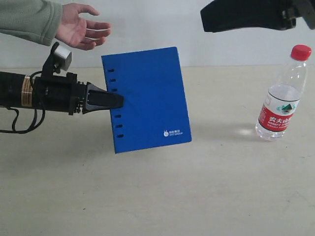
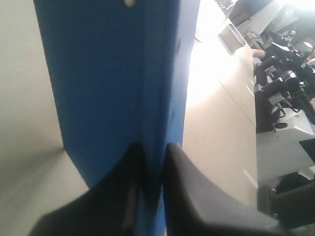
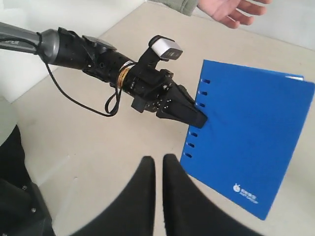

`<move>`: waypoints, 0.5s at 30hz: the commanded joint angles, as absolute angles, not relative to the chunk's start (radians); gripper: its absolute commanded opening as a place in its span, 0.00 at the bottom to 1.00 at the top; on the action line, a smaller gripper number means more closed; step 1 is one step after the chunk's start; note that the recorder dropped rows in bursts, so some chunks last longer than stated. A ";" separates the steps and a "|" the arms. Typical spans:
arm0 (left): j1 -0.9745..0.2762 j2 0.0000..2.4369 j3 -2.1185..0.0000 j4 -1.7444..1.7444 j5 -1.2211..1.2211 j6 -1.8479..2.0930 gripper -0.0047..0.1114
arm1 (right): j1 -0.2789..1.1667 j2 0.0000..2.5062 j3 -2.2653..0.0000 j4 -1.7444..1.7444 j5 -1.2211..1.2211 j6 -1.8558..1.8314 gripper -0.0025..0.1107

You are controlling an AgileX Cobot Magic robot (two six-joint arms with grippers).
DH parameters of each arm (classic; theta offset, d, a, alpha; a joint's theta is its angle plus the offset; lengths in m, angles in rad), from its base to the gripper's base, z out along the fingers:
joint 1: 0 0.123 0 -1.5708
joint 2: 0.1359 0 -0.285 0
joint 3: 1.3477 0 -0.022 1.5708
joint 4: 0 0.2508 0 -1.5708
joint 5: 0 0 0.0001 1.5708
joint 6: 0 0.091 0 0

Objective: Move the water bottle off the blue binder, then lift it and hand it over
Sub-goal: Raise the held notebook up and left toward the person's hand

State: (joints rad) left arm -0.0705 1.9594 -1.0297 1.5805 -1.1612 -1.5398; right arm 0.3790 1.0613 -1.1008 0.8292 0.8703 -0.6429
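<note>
The blue binder (image 1: 147, 98) hangs lifted off the table, held upright and slightly tilted. My left gripper (image 1: 117, 101) is shut on its spine edge beside the holes; the wrist view shows the blue cover (image 2: 113, 73) pinched between both fingers. The water bottle (image 1: 283, 98), clear with a red cap and red label, stands upright on the table at the right, apart from the binder. My right gripper (image 3: 158, 158) hovers high above the table with its fingers nearly touching and nothing between them; its arm (image 1: 246, 14) shows at the top right. The binder (image 3: 251, 142) also shows below it.
A person's open hand (image 1: 81, 27) in a grey-green sleeve reaches in at the upper left, above my left arm (image 1: 44, 93). A black cable (image 1: 19, 123) loops under that arm. The beige table (image 1: 157, 196) spreads below.
</note>
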 commanded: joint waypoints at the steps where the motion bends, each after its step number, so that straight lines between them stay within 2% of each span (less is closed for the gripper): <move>1: -0.078 1.846 -1.033 1.521 -1.066 -1.540 0.08 | 0.381 1.018 -1.094 0.810 0.851 -0.643 0.03; 8: -0.078 1.739 -1.084 1.527 -0.921 -1.584 0.08 | 0.381 1.019 -1.094 0.810 0.842 -0.637 0.03; 12: -0.082 1.745 -1.107 1.744 -0.857 -1.739 0.08 | 0.381 1.019 -1.094 0.818 0.842 -0.637 0.03; 15: -0.082 1.790 -1.084 1.744 -0.855 -1.762 0.08 | 0.381 1.019 -1.094 0.823 0.842 -0.637 0.03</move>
